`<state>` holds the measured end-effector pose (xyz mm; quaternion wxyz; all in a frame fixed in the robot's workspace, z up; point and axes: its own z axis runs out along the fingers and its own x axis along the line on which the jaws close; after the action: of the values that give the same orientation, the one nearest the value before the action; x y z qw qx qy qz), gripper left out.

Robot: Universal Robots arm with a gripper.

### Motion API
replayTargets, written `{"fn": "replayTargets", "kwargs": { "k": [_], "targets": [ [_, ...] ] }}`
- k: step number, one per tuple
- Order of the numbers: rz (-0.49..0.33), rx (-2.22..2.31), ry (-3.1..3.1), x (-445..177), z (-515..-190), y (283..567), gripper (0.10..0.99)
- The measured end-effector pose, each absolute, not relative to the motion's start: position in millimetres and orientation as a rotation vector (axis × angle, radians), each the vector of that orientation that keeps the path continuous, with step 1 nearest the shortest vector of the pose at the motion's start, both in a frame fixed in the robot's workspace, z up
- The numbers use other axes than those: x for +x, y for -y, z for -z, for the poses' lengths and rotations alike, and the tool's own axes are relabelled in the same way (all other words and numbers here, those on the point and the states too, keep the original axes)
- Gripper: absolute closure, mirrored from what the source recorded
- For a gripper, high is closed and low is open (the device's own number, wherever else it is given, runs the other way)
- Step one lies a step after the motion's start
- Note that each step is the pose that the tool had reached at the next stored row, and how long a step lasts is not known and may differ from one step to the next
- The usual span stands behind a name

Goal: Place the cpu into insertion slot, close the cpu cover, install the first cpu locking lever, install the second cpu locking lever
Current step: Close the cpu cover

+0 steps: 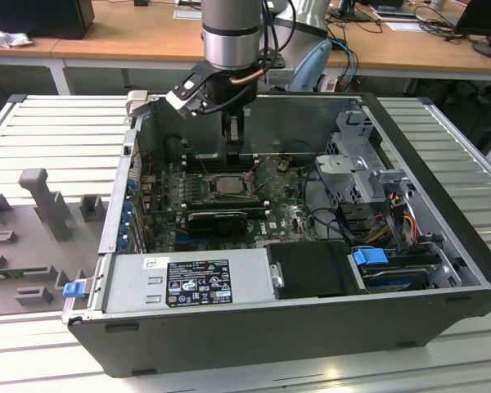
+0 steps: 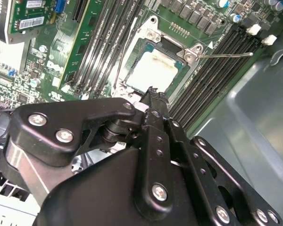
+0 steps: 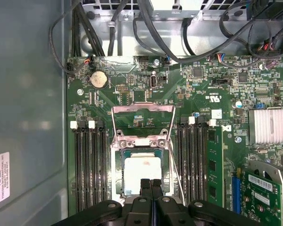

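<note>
End effector point(image 3: 151, 184): fingers pressed together, nothing between them, so it's empty. It hangs inside the open computer case point(image 1: 311, 323) on the slatted table point(image 1: 57, 123), tips just over the near edge of the insertion slot point(image 3: 119, 179).

The cpu point(image 3: 142, 173) is seated flat in the slot, pale face up. It lies just ahead of the fingertips and below them, with no contact visible.

The cpu cover point(image 3: 142, 123) is not closed. It is flipped back on its hinge, on the far side of the cpu from the end effector, and the board shows through its cut-out middle. Order along one line is fingertips, cpu, hinge, cover. That line runs parallel to the memory slots point(image 3: 87, 165) flanking the slot on both sides.

The second wrist view gives the clearest look at a locking lever point(image 2: 226, 55). It is a thin wire, unlatched, sticking out from a slot corner, with its long axis crossing the memory slots. In the first wrist view a thin wire runs alongside the slot; it's probably a lever too, but too fine to tell which one.

The exterior view gives the posture: the end effector point(image 1: 233, 151) points straight down over the slot, close above the board, well inside the case walls.
</note>
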<state>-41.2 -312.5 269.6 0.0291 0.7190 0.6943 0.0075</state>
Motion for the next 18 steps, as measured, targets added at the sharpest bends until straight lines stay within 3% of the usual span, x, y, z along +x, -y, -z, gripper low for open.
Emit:
{"fn": "replayTargets", "kwargs": {
  "k": [18],
  "targets": [
    [-0.023,2.222,-2.138,-21.0,-277.1,312.7,0.98]
  ]
}}
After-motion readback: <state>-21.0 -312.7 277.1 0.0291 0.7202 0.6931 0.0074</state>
